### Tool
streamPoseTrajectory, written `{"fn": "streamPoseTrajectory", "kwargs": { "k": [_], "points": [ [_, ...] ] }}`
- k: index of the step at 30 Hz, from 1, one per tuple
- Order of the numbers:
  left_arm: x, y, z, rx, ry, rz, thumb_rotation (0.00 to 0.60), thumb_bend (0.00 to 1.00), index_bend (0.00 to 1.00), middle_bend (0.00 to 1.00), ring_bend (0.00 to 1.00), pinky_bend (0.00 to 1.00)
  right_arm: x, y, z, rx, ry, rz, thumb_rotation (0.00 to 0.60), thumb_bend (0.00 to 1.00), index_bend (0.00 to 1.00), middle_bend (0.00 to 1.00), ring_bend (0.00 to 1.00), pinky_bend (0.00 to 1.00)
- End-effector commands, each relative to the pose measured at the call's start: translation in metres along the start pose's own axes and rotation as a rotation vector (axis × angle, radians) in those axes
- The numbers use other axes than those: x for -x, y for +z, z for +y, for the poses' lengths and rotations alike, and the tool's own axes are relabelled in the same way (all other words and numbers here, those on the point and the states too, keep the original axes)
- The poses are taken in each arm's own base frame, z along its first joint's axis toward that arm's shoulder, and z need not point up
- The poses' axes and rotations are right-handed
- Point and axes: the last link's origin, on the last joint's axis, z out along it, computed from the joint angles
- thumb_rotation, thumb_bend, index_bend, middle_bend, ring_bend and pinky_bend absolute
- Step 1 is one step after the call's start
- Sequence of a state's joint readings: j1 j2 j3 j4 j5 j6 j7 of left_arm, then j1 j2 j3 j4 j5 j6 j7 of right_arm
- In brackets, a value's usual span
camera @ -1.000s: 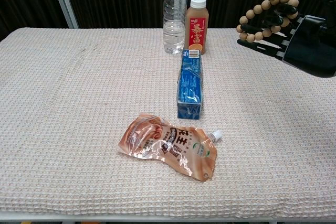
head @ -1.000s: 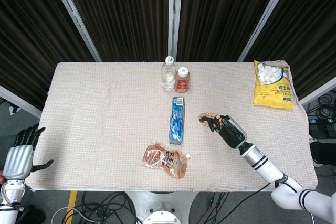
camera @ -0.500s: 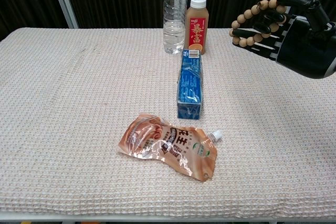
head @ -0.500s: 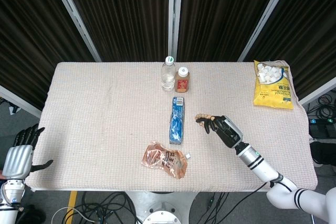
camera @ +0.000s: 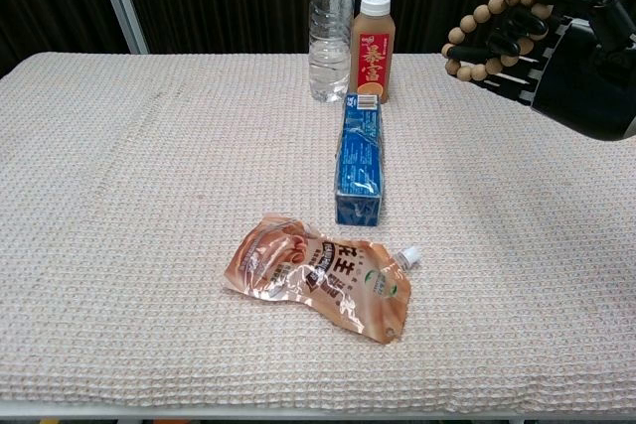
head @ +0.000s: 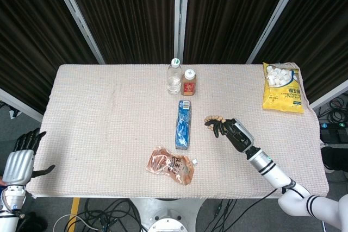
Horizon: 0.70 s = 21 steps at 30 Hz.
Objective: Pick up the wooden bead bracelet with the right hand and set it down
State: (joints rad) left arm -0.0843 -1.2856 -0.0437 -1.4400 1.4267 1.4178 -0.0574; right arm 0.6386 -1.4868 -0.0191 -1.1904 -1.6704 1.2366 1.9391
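Note:
The wooden bead bracelet [head: 213, 119] [camera: 480, 29] is a loop of round tan beads, held up off the cloth. My right hand [head: 235, 133] [camera: 571, 52], black, grips it with the beads draped over its curled fingers, right of the blue box [head: 184, 124] [camera: 359, 159]. In the chest view the bracelet hangs at the upper right, well above the table. My left hand [head: 23, 160] stays off the table's left front corner, fingers apart and holding nothing; only the head view shows it.
A clear water bottle [head: 173, 76] [camera: 330, 25] and a brown drink bottle [head: 188, 82] [camera: 371, 49] stand at the back centre. An orange pouch [head: 172, 165] [camera: 320, 276] lies near the front. A yellow snack bag [head: 283, 88] lies at the far right.
My right hand, still holding the bracelet, shifted slightly left and then back right and a little higher. The left hand has not moved.

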Motion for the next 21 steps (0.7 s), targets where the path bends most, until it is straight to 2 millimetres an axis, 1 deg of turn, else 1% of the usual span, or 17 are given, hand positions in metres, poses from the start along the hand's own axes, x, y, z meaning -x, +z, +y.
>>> {"fn": "streamPoseTrajectory", "kwargs": {
  "k": [1,3,8,14,17,19,21],
  "points": [
    [0.0001,0.0002,0.0001,0.001,0.000,0.000,0.600,0.00,0.10,0.02,0.00,0.00,-0.0006,-0.0022,-0.0021,-0.005,-0.019,-0.004,0.327,0.97,0.63,0.63,0.25,0.00],
    [0.0003,0.0003,0.0001,0.001,-0.001,0.000,0.600,0.00,0.10,0.02,0.00,0.00,-0.0008,-0.0039,-0.0032,-0.007,-0.034,-0.008,0.328,1.00,0.60,0.62,0.24,0.00],
    [0.0004,0.0007,0.0002,0.002,-0.002,0.001,0.600,0.00,0.10,0.02,0.00,0.00,-0.0012,-0.0062,-0.0042,-0.008,-0.056,-0.014,0.325,1.00,0.53,0.60,0.20,0.00],
    [0.0014,0.0005,-0.0009,-0.002,-0.002,-0.003,0.600,0.00,0.10,0.02,0.00,0.00,-0.0006,-0.0067,-0.0035,-0.006,-0.069,-0.021,0.338,1.00,0.52,0.59,0.20,0.00],
    [0.0017,0.0004,-0.0011,-0.002,-0.004,-0.003,0.600,0.00,0.10,0.02,0.00,0.00,-0.0005,-0.0071,-0.0034,-0.002,-0.085,-0.030,0.362,1.00,0.50,0.59,0.19,0.00],
    [0.0023,0.0005,-0.0012,-0.003,-0.003,-0.006,0.600,0.00,0.10,0.02,0.00,0.00,-0.0002,-0.0076,-0.0035,-0.001,-0.090,-0.036,0.393,1.00,0.48,0.58,0.19,0.00],
    [0.0030,0.0006,-0.0012,-0.003,-0.005,-0.008,0.600,0.00,0.10,0.02,0.00,0.00,0.0002,-0.0082,-0.0041,0.000,-0.094,-0.044,0.459,1.00,0.46,0.57,0.18,0.00]
  ]
}}
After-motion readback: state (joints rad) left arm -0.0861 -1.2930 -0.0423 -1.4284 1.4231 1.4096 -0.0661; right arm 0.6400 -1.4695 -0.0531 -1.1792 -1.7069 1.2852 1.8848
